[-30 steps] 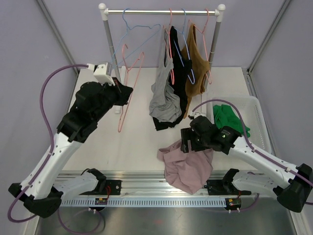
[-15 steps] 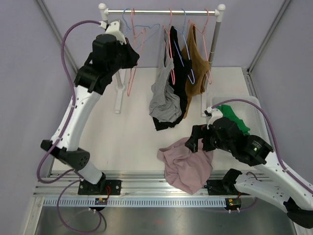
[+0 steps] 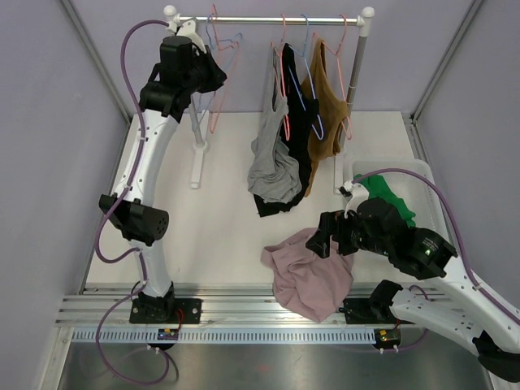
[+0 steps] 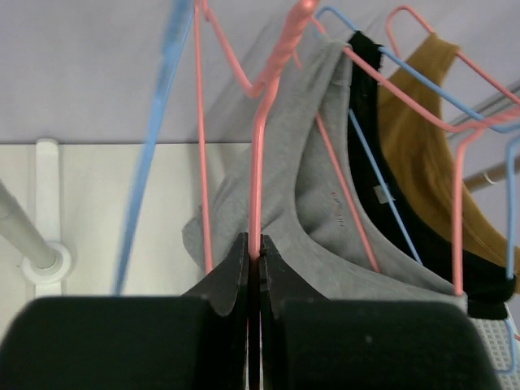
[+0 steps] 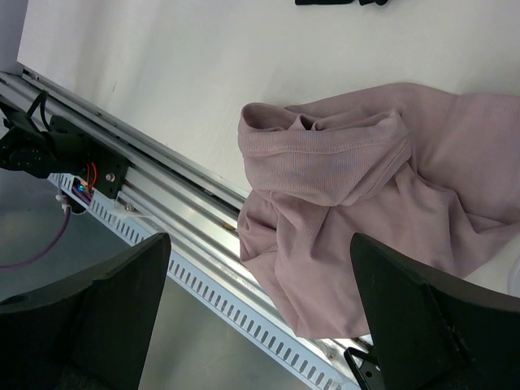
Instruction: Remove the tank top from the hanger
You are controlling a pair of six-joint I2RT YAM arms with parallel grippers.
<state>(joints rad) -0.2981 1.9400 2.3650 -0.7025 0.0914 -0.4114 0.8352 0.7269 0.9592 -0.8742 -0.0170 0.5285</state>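
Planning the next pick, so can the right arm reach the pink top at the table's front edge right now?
Probably yes: the right gripper hangs open well above the pink top, with nothing between them.

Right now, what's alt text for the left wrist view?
The left gripper is shut on a pink hanger. Behind it hang a grey tank top, a black top and a mustard top, with a blue hanger at left.
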